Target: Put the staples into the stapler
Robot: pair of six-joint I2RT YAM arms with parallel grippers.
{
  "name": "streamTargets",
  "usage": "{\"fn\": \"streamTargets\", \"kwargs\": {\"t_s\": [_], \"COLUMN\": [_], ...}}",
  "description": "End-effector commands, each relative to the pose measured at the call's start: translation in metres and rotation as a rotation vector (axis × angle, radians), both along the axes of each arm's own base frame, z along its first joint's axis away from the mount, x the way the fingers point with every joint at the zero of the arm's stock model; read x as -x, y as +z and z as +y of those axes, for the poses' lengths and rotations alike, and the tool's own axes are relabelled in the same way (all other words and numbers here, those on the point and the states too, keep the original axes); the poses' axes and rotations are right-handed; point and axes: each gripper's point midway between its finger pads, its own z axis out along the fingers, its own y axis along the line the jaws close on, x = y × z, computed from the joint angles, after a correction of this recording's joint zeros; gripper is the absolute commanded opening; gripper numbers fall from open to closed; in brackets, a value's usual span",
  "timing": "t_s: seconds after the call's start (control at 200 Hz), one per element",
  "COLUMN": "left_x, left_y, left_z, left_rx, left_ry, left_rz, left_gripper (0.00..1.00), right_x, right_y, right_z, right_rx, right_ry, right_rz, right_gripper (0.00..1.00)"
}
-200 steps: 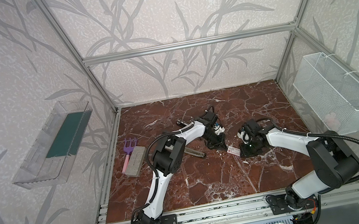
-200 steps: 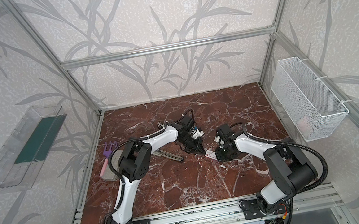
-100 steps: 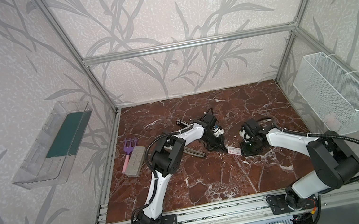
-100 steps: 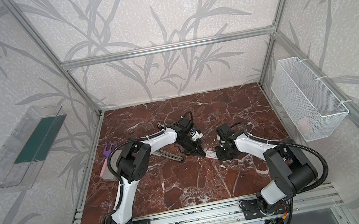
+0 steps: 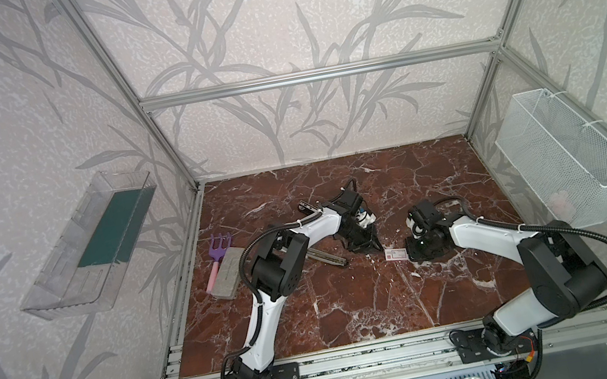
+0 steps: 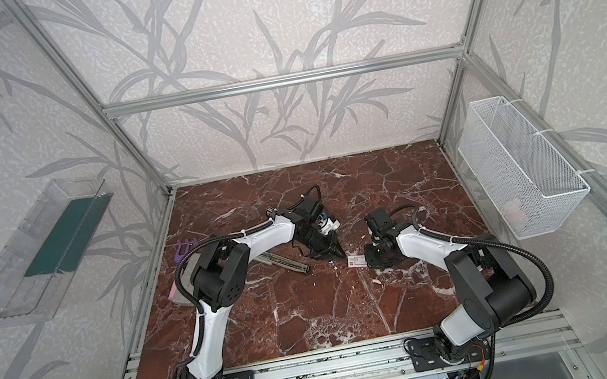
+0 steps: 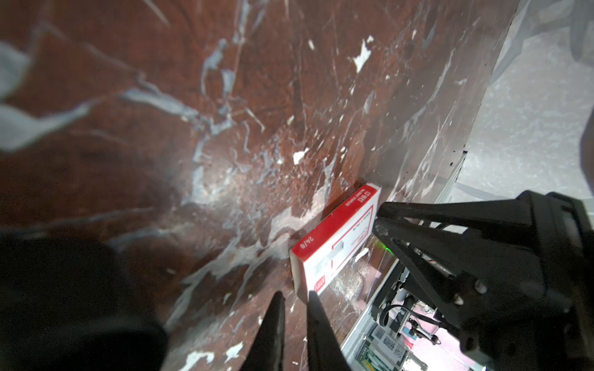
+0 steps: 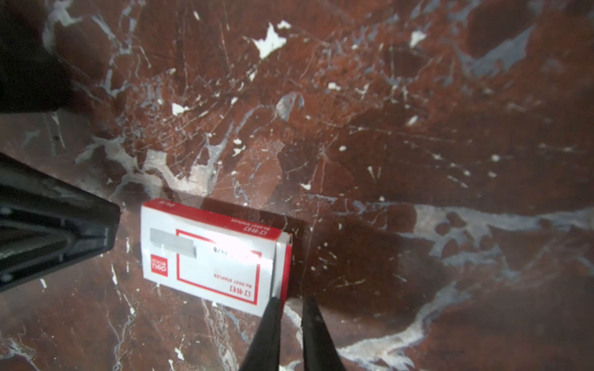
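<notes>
Flat white cardboard box of staples point(image 8: 212, 253), red-labelled, is laid on red-brown marble tabletop point(image 5: 356, 307), flanked endwise by left gripper point(image 7: 295, 295) and right gripper point(image 8: 292, 300) (both narrowly parted, nothing grasped).

Red-brown marble table point(image 5: 356, 307), white-veined and flecked with pale chips. Near its middle the staples box point(image 5: 395, 254) lies flat, label up; left of it, a stapler point(image 5: 328, 257). By the left edge, a purple rake point(image 5: 217, 244) lies just beside a grey block point(image 5: 229, 273)
</notes>
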Motion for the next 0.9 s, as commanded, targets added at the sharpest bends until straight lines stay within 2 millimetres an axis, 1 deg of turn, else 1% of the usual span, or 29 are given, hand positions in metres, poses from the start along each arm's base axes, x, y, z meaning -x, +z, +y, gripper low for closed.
{"fn": "streamTargets", "kwargs": {"t_s": [0.0, 0.135, 0.245, 0.355, 0.66, 0.805, 0.895], "left_x": [-0.002, 0.001, 0.002, 0.005, 0.020, 0.021, 0.021], "left_y": [0.023, 0.021, 0.021, 0.016, 0.010, 0.010, 0.006], "left_z": [-0.004, -0.006, -0.008, -0.009, -0.002, -0.010, -0.011], "left_rx": [0.065, 0.077, 0.087, 0.085, 0.045, 0.068, 0.062], "left_ry": [0.004, -0.002, -0.011, -0.016, -0.046, -0.048, -0.052], "left_rz": [-0.020, 0.007, 0.012, 0.037, 0.077, 0.080, 0.092], "left_gripper": [0.22, 0.24, 0.25, 0.25, 0.26, 0.26, 0.26], "right_x": [-0.008, -0.006, -0.008, -0.008, -0.009, -0.008, -0.008], "right_y": [-0.001, -0.003, -0.002, -0.002, 0.000, -0.001, -0.002], "right_z": [0.000, 0.001, 0.001, 0.002, 0.003, 0.004, 0.005], "right_rx": [0.007, 0.006, 0.002, 0.000, -0.006, -0.013, -0.016], "right_ry": [-0.011, -0.008, -0.008, -0.007, -0.007, -0.007, -0.008], "right_rz": [-0.008, 0.001, -0.005, -0.001, -0.009, -0.005, -0.006], "right_gripper": [0.14, 0.11, 0.11, 0.10, 0.10, 0.09, 0.10]}}
